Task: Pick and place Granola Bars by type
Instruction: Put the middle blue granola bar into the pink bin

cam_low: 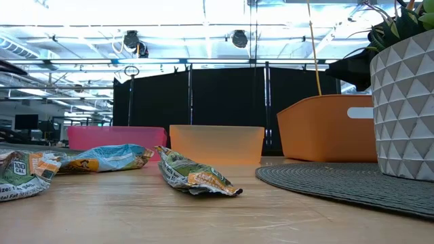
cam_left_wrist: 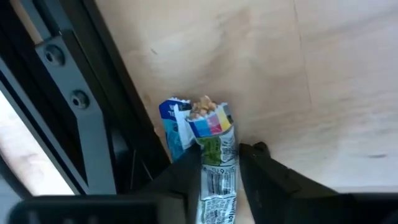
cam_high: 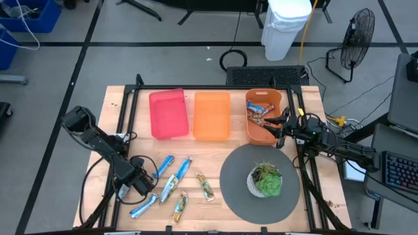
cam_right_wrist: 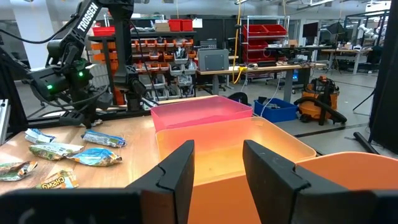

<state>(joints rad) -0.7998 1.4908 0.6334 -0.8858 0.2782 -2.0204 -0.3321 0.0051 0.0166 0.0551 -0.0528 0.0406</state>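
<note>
Presumably awaiting sorting, the Granola Bars [cam_high: 177, 184] lie loose on the counter [cam_high: 117, 104] in front of the pink bin [cam_high: 168, 113], more filling the orange basket [cam_high: 262, 117] two bins along. Hovering at that basket, the right gripper [cam_right_wrist: 217, 163] stands apart and empty. The left wrist view shows the left gripper [cam_left_wrist: 219, 168] straddling a blue bar [cam_left_wrist: 214, 163], seemingly closing to lift it.
</note>
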